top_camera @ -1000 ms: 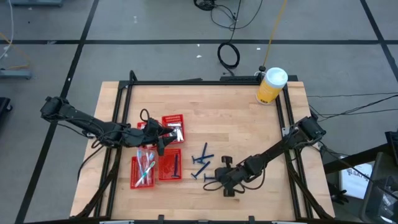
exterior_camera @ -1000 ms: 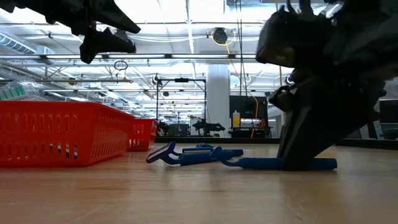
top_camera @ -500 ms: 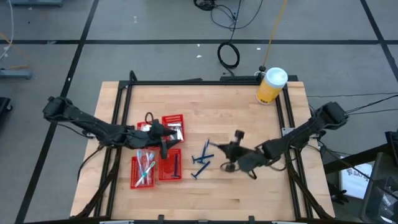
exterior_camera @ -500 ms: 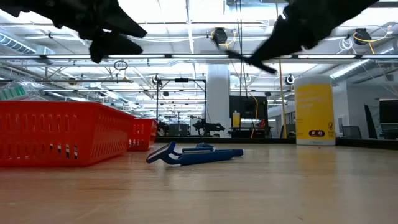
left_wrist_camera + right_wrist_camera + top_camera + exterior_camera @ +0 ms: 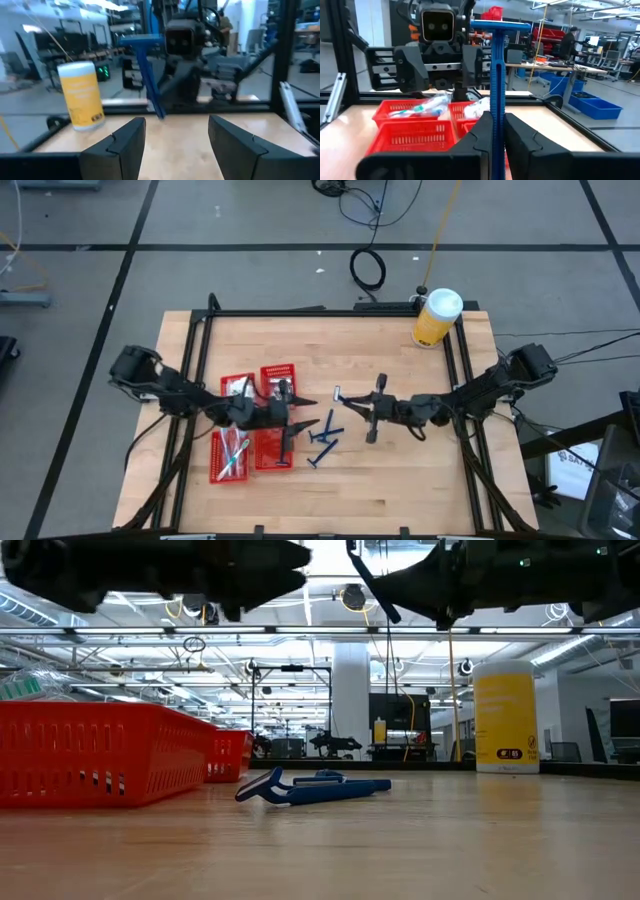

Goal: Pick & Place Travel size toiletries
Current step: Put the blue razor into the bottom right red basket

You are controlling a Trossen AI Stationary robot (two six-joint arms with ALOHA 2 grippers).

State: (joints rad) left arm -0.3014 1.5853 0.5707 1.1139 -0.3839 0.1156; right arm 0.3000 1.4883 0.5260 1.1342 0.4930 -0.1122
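Right gripper: the right gripper was at the centre of the high frame, raised off the table, its fingers clenched on a dark blue razor — handle squeezed between them, head standing upright at the top centre of the right wrist frame.
Left gripper: the left gripper was at centre left of the high frame, above the red baskets, facing the right one; its fingers were spread apart with nothing between them.
Held razor from the other side: in the left wrist frame it showed at upper centre, in front of the right arm's camera housing.
Loose razors: several dark blue razors lay on the bare wood just below and between the two grippers in the high frame; in the low frame they lay at centre, flat on the table.
Lower baskets: one red basket held clear-wrapped toothbrushes, and the one beside it held a razor.
Upper baskets: two smaller red baskets sat just above — partly hidden by the left arm.
Far corner: a yellow jar with a white lid stood at the table's upper right, well apart from everything else.
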